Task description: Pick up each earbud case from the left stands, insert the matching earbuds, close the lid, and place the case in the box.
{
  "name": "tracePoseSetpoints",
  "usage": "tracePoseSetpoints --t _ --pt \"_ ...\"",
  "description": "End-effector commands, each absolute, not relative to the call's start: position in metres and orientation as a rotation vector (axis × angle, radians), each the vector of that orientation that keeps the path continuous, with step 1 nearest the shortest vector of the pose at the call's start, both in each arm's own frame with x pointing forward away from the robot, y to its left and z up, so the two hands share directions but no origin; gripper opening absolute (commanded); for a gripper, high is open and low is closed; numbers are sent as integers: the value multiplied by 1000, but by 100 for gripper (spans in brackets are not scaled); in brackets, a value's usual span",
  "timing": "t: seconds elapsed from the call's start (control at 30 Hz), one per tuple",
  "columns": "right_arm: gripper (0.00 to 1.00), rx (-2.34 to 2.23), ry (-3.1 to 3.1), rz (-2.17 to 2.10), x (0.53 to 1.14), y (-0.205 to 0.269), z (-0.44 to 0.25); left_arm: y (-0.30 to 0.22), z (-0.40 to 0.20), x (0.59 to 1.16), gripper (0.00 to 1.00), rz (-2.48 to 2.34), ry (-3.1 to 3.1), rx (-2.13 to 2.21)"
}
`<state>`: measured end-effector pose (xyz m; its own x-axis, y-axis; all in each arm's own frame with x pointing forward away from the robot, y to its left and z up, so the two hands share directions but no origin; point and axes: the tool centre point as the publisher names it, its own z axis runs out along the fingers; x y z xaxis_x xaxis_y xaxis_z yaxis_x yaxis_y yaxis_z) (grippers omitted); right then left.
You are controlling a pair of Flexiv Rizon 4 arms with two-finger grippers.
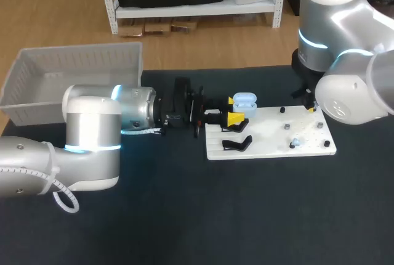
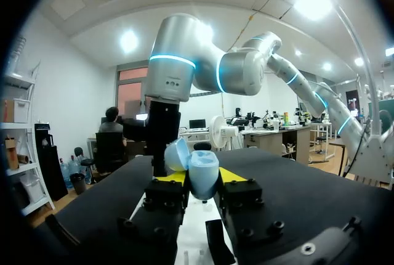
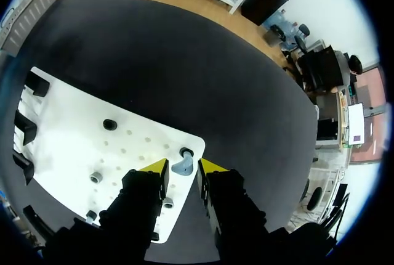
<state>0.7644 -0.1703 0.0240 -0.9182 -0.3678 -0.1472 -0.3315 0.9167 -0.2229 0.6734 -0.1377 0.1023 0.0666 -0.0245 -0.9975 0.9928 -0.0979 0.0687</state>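
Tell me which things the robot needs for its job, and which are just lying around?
For the job:
- blue earbud case at the left tool
- earbud between the right tool's fingers
- grey box
- empty black stand

Just there:
- white board
- black knob
- dark table

L gripper [image 2: 203, 177] contact w/ case [image 2: 203, 165] unclear, case base hidden, earbud [image 1: 296, 142] tiny in head view

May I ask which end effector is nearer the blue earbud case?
Left. The left end effector is at the case; the right end effector hangs over the board's far end.
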Motion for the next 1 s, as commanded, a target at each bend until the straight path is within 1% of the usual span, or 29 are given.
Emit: tracePoseSetpoints --t 0.03,0.07,0.1,0.13,0.2,0.4,0.63,0.83,1.0 --pt "27 -528 2889 -297 764 -170 23 -138 101 673 0 -1238 1091 1293" --pt "25 -527 2888 -298 764 -170 22 -138 101 673 0 -1238 1091 1293" --pt "20 -527 2887 -301 763 -170 22 -138 101 673 0 -1238 1091 1293" --pt "11 -525 2887 -304 763 -170 22 -138 101 673 0 -1238 1091 1293" --pt "0 -518 2887 -315 762 -171 22 -138 101 673 0 -1238 1091 1293" --pt "0 -502 2873 -333 761 -174 28 -138 101 673 0 -1238 1091 1293" --pt "0 -477 2849 -338 752 -174 55 -138 101 673 0 -1238 1091 1293" --pt "0 -487 2833 -348 731 -173 87 -138 101 673 0 -1238 1091 1293" --pt "0 -473 2813 -432 702 -164 127 -138 101 673 0 -1238 1091 1293"
